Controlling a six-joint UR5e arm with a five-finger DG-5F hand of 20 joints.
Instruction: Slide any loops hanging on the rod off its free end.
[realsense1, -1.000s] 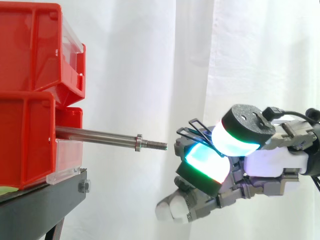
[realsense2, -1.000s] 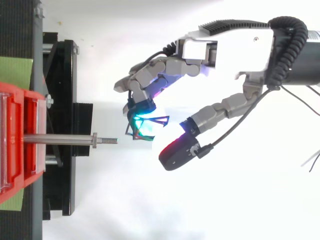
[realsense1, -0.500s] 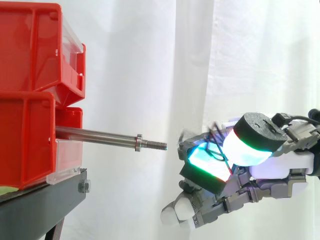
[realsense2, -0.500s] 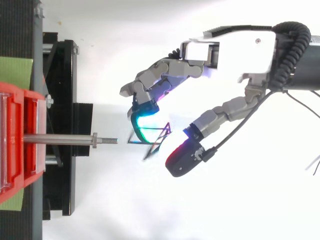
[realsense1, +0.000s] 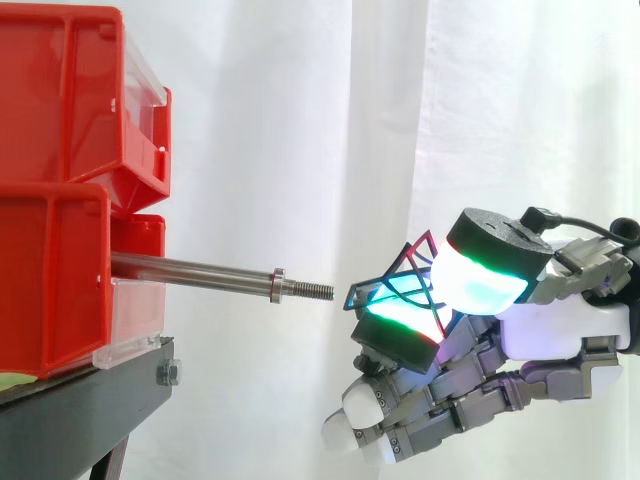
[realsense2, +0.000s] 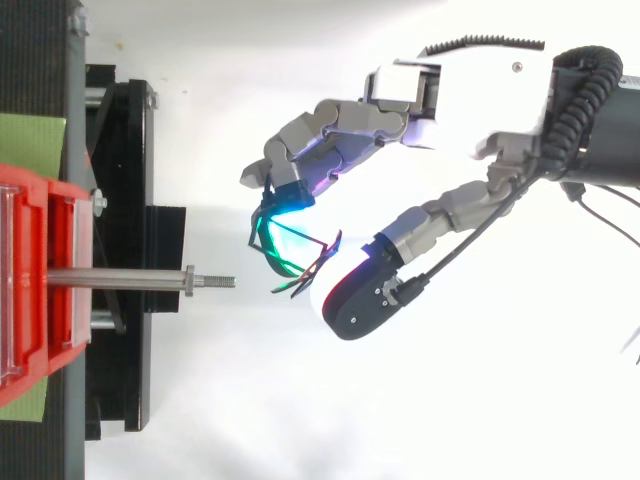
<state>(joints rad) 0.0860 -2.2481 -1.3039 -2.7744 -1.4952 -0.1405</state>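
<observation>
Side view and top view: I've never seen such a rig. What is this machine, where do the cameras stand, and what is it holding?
It is a robot arm ending in a hand with fingers and a thumb; the glowing pads are its own fingertips. One camera looks level from beside the work, the other straight down. A steel rod sticks out from red bins on a black stand, before a white curtain. The hand pinches thin dark wire loops between thumb and finger, just off the rod's threaded free end. Nothing hangs on the rod.
</observation>
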